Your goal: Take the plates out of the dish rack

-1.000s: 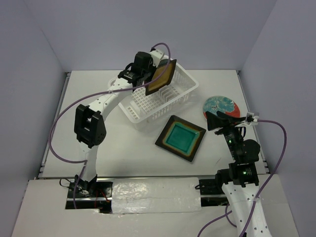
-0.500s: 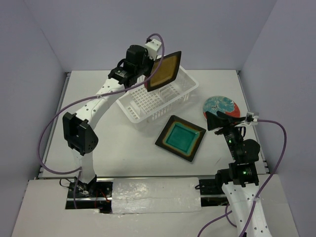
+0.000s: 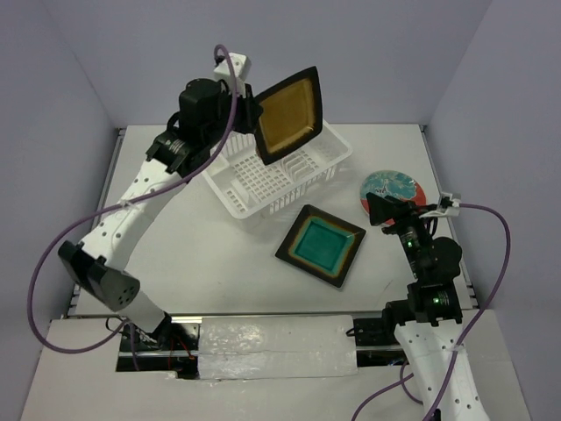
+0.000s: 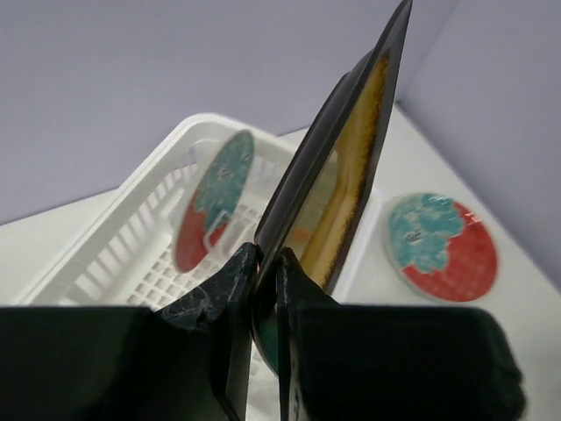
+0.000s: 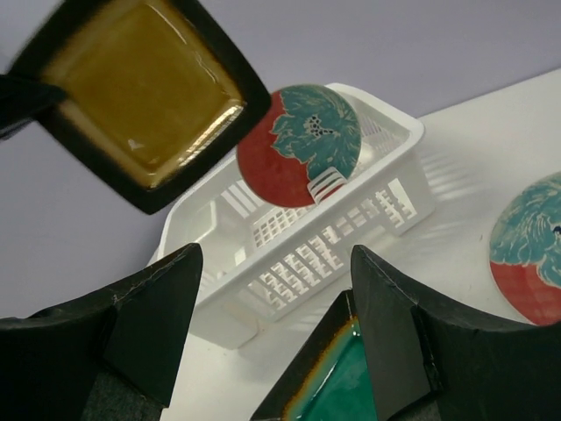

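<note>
My left gripper (image 3: 250, 112) (image 4: 267, 263) is shut on the rim of the amber-centred square plate (image 3: 288, 114) (image 4: 351, 189) and holds it high above the white dish rack (image 3: 263, 180); it also shows in the right wrist view (image 5: 140, 88). One round red-rimmed plate (image 5: 300, 144) (image 4: 210, 200) stands upright in the rack (image 5: 289, 254). The teal-centred square plate (image 3: 321, 245) (image 5: 351, 386) lies flat on the table in front of the rack. The other round plate (image 3: 392, 190) (image 4: 441, 246) (image 5: 530, 250) lies on the table at the right. My right gripper (image 3: 379, 211) (image 5: 276, 320) is open and empty beside the round plate.
Purple cables loop from both arms. The table's back edge meets the wall just behind the rack. White taped panels cover the near edge by the arm bases.
My left gripper has lifted the amber square plate out of the rack, up and a little left, and turned its face toward the camera. The right arm has barely moved.
</note>
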### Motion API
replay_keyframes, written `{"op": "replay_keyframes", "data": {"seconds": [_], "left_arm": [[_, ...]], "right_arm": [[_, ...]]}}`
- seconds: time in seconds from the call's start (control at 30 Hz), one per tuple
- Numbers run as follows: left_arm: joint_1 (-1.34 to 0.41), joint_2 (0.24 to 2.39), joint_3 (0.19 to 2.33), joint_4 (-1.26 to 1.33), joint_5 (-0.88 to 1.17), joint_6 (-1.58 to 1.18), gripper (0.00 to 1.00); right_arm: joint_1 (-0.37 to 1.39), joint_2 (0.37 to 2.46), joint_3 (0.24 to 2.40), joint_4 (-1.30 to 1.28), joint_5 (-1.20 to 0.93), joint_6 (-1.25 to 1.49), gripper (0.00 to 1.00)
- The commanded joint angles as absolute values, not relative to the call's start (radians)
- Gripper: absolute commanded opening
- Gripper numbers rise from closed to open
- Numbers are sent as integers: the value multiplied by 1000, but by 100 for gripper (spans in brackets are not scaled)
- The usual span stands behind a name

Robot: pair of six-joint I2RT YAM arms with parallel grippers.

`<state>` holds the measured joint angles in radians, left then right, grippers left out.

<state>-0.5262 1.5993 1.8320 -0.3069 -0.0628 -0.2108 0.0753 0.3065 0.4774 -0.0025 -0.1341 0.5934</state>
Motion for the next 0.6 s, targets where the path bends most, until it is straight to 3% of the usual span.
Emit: {"op": "replay_keyframes", "data": {"seconds": [0.0,0.17,0.57], "left_arm": [[-577,1462,1751,-37,17,-424,0],[-699,1388,1578,-22,-106,-486,0],[-834,1184,1082,322,-288,-682,0]], "right_arm": [[77,342,535,-34,-109,626,76],[77,342,531,-38,-81,623,75],[77,265,543,-113,24,606,75]]}}
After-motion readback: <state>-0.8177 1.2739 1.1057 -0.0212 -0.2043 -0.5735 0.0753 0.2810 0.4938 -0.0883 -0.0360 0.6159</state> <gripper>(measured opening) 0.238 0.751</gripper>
